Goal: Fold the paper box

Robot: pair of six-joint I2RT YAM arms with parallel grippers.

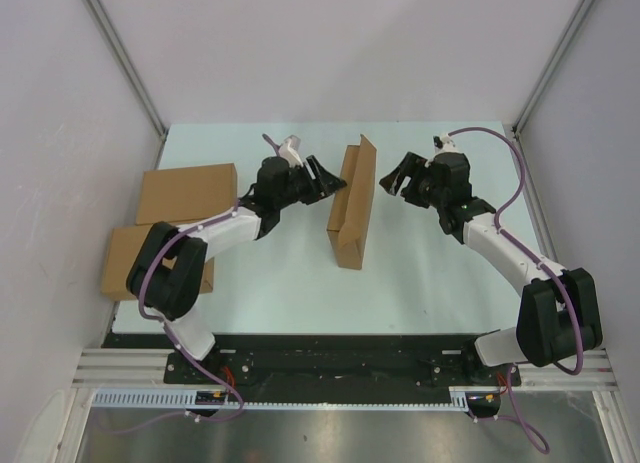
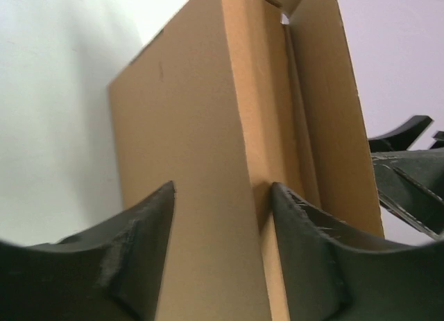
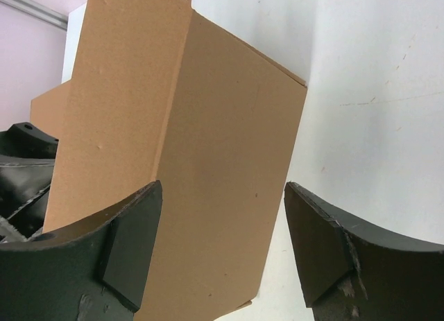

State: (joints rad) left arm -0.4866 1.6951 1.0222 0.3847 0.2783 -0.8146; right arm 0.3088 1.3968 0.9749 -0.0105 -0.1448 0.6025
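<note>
Box stands on edge at frame centre; left gripper open, just beside its left face; right gripper open, apart on the right; a one-sided push could topple or crease it.

Two flat cardboard boxes, left on table

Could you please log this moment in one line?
paper box: on edge | left gripper: jaws open beside it | right gripper: jaws open, apart
</note>
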